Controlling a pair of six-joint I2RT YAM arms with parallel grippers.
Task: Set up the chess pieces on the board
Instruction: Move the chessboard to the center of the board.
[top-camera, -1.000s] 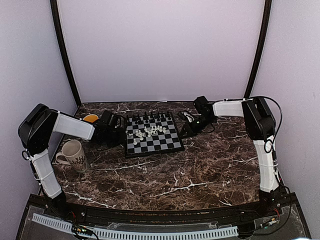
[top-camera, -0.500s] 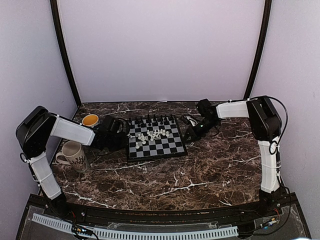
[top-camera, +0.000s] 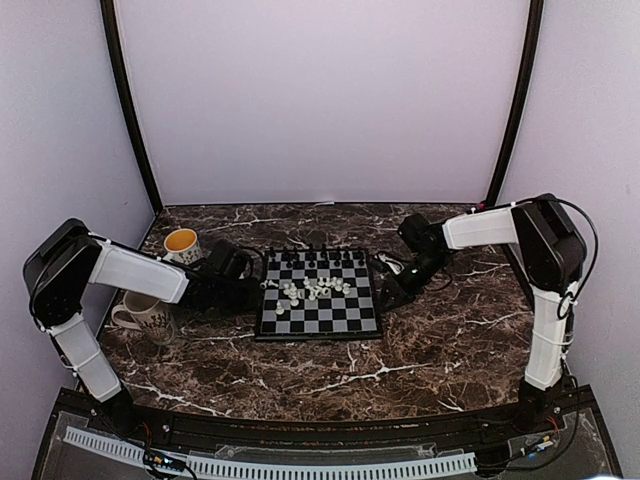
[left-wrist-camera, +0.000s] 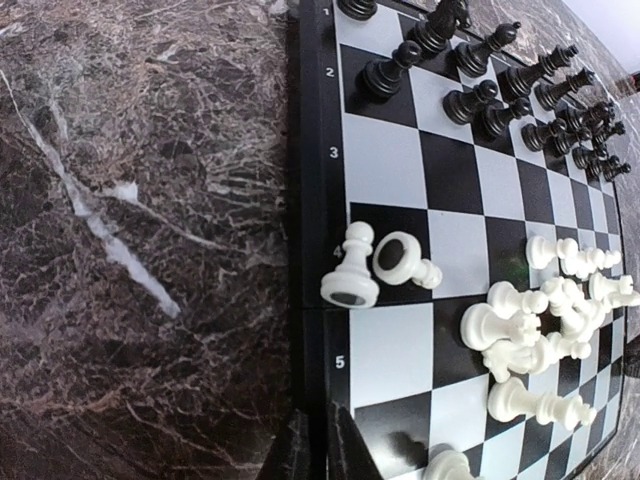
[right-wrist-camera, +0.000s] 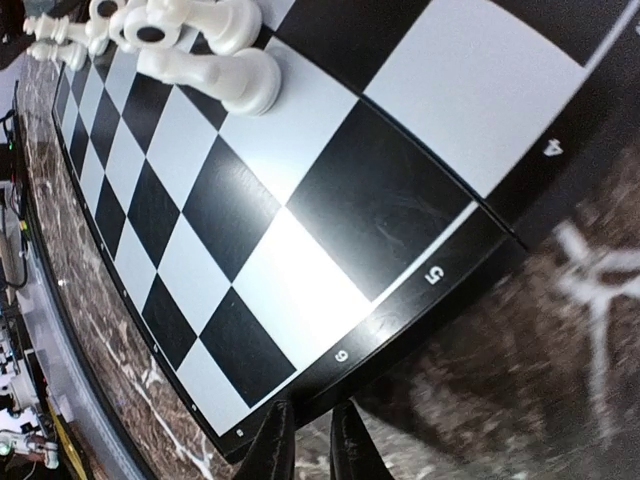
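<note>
Contact is made with the board (top-camera: 320, 322) from both sides. The board is laid flat on the table (top-camera: 420, 360), between the two arms. The left gripper (top-camera: 254, 288) is set against its left rim and the right gripper (top-camera: 386, 296) against its right rim, each held low over the table.

In the left wrist view, the left gripper (left-wrist-camera: 320, 452) is seen at the bottom edge with its fingers drawn almost together. Only a thin slit is left between them, and the black rim is run straight into it just below the numeral 5, so the rim is pinched there. In the right wrist view, the right gripper (right-wrist-camera: 310, 440) is shown in the same way: it is nearly closed, with the rim nipped between the fingers close to the numeral 6.

The black pieces (top-camera: 318, 258) are stood upright in rows along the far edge of the board. The white pieces (top-camera: 310, 288) are heaped in a loose cluster near the middle, most of them toppled. Two white pawns (left-wrist-camera: 350, 275) are tipped over by the numeral 4, just ahead of the left gripper. On the right side, the nearest toppled white pieces are kept several squares away from the right gripper.

A cup (top-camera: 181, 242) and a mug (top-camera: 145, 312) are placed left of the board, beside the left arm.
</note>
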